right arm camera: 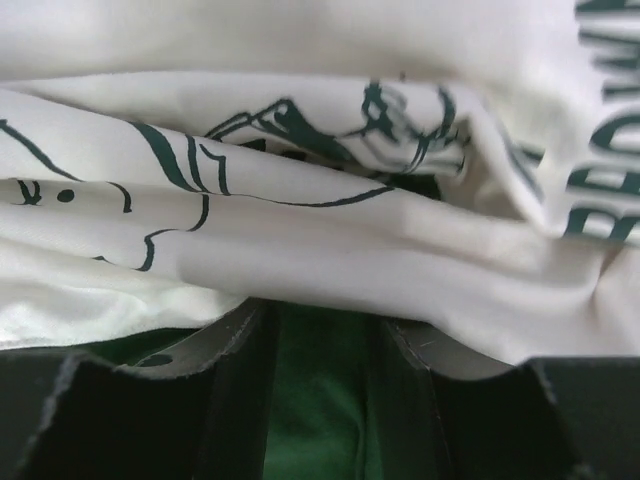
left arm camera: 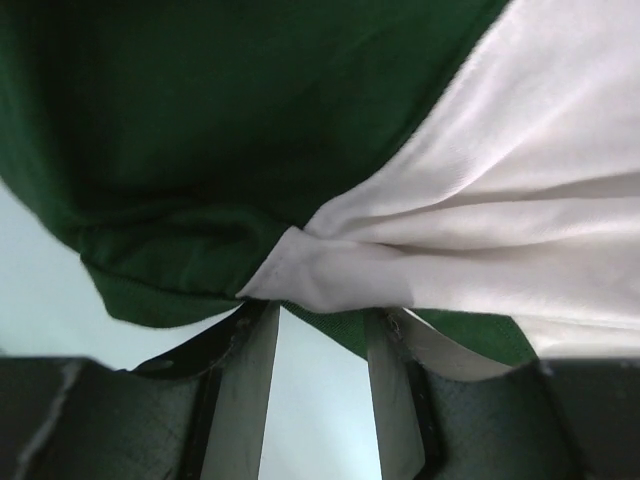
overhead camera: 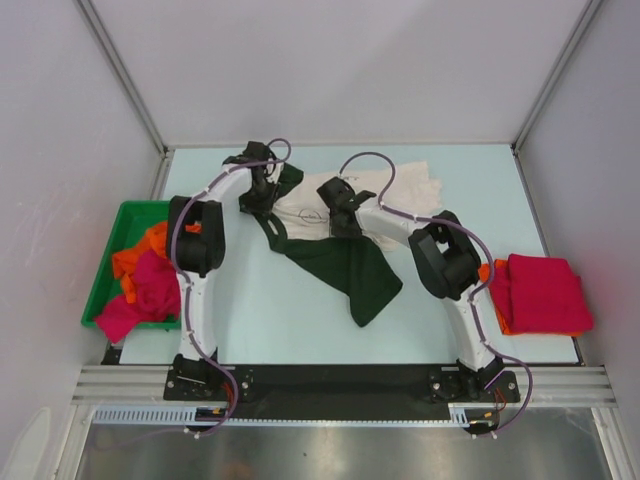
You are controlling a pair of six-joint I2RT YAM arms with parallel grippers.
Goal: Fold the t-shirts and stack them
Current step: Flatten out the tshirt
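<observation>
cream tee (overhead camera: 395, 188) lies crumpled at mid-far table (overhead camera: 280, 320), one dark green sleeve (overhead camera: 355, 275) trailing toward the near side. both arms reach into it.

left hand (overhead camera: 262, 190): in its wrist view, cream and green folds pucker to a point right at the fingertips (left arm camera: 250, 345), but its fingers stand part open at the cream tee at a sleeve seam. right hand (overhead camera: 342, 212): cloth drapes over its tips and green shows in the gap; cannot tell whether it is grasping or released.

judgement on the step: the tee needs spreading flat before any fold. the hands should hold one layer each at matching seams, then draw apart, left and right, until the body lies smooth. a bunched multi-layer pinch would drag the wrinkles along.

views compared: the top view alone shows the magenta tee (overhead camera: 145, 290) and orange tee (overhead camera: 135, 258) waiting in the green bin (overhead camera: 95, 290) at left, and a folded crimson tee (overhead camera: 545, 290) at near right. the right wrist view alone shows the cartoon print (right arm camera: 300, 130) creased in folds.
</observation>
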